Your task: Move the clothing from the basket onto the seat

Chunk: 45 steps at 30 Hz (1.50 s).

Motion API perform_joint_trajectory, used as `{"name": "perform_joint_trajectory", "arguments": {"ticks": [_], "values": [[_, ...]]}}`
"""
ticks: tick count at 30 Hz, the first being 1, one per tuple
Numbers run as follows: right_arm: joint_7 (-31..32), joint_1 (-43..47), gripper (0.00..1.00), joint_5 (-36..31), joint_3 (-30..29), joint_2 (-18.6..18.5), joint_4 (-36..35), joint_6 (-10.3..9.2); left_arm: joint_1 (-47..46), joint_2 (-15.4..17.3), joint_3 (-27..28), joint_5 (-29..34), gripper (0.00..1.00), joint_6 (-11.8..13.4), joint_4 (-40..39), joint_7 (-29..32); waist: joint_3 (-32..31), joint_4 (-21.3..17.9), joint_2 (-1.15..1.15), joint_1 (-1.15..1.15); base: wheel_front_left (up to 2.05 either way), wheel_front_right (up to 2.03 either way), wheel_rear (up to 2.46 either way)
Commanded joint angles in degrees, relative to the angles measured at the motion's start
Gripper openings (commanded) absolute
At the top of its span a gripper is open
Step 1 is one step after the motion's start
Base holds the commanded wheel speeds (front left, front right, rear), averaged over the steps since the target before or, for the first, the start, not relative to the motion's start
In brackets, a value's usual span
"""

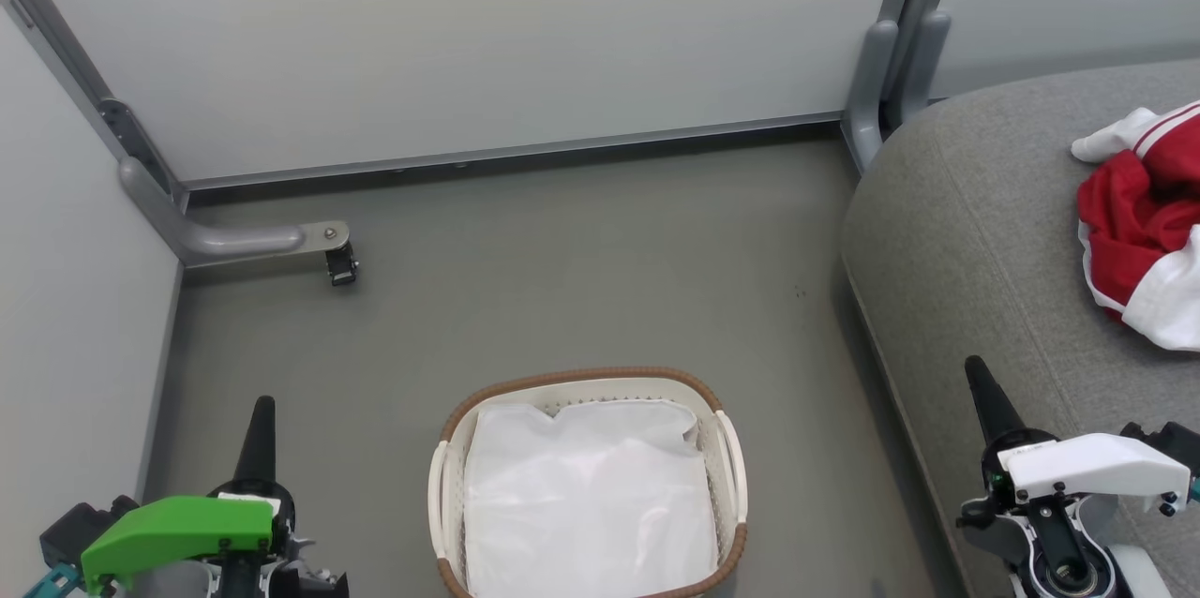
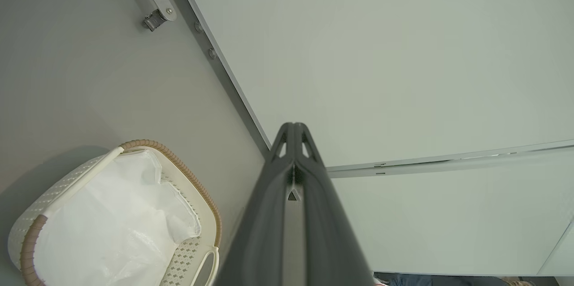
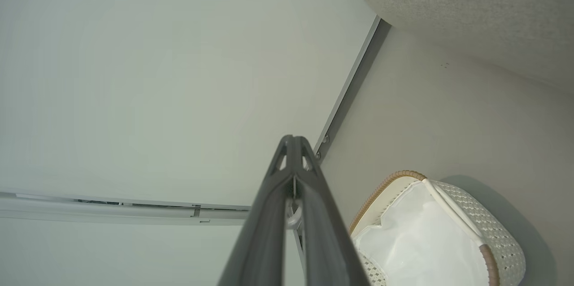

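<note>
Clothing [image 1: 1148,223]: red with white panels and stripe trim, crumpled in one heap on the seat. Ahead of the right gripper and off to its right, well apart from its tips, and far across from the left gripper.
Seat [image 1: 975,232]: light grey cushion just beside and under the right gripper, running on ahead of it, with the rounded corner forward and left of the tips.
Basket [image 1: 581,378]: on the floor between the two grippers, inward of each and touching neither.
Liner [image 1: 586,495]: rumpled white cloth across the basket's inside, no red lying on top. Possibly something tucked under a fold, though too flat-looking to say firmly.
Right gripper [image 1: 977,368]: both dark fingers pressed together along their length, nothing between them, pointing forward at the wall panel.
Left gripper [image 1: 263,406]: fingers likewise closed on nothing, raised over bare floor, with the basket off to its right.
Step in hand: judged to be the close of the transfer, with the garments set down and both arms drawn back to rest.
Next move: probably none beyond a check of the basket. If red does turn up, calls for opening the fingers, reaching down and inward past the brown rim, and pinching fabric without catching the liner.
</note>
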Motion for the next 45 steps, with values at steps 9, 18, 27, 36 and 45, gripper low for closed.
{"name": "perform_joint_trajectory", "arguments": {"ticks": [9, 18, 27, 36, 45], "values": [[1.5, 0.3, 0.00, 5.1, -0.8, -0.2, -1.3, -0.03, -1.6, 0.4, 0.6, -4.9, 0.00, -0.9, -1.0, 1.5, -0.3, 0.1, 0.00, 0.00, 0.00, 0.00, 0.00], [2.5, 0.4, 0.00, 9.1, -1.3, -0.1, -1.9, -0.04, -2.1, 0.4, 1.1, -8.7, 0.00, -1.3, -1.4, 2.5, -0.6, 0.2, 0.00, 0.00, 0.00, 0.00, 0.00], [3.5, 0.6, 0.00, 12.7, -1.7, -0.1, -2.5, -0.04, -2.1, 0.4, 1.5, -12.2, 0.00, -1.6, -1.9, 3.4, -0.9, 0.2, 0.00, 0.00, 0.00, 0.00, 0.00], [4.4, 0.8, 0.00, 16.1, -2.1, 0.0, -3.1, -0.04, -2.5, 0.5, 1.8, -15.5, 0.00, -2.0, -2.2, 4.4, -1.1, 0.3, 0.00, 0.00, 0.00, 0.00, 0.00], [4.6, 0.8, 0.00, 17.2, -2.2, 0.0, -3.2, -0.03, -2.4, 0.5, 1.9, -16.5, 0.00, -2.0, -2.2, 4.7, -1.3, 0.3, 0.00, 0.00, 0.00, 0.00, 0.00]]}}
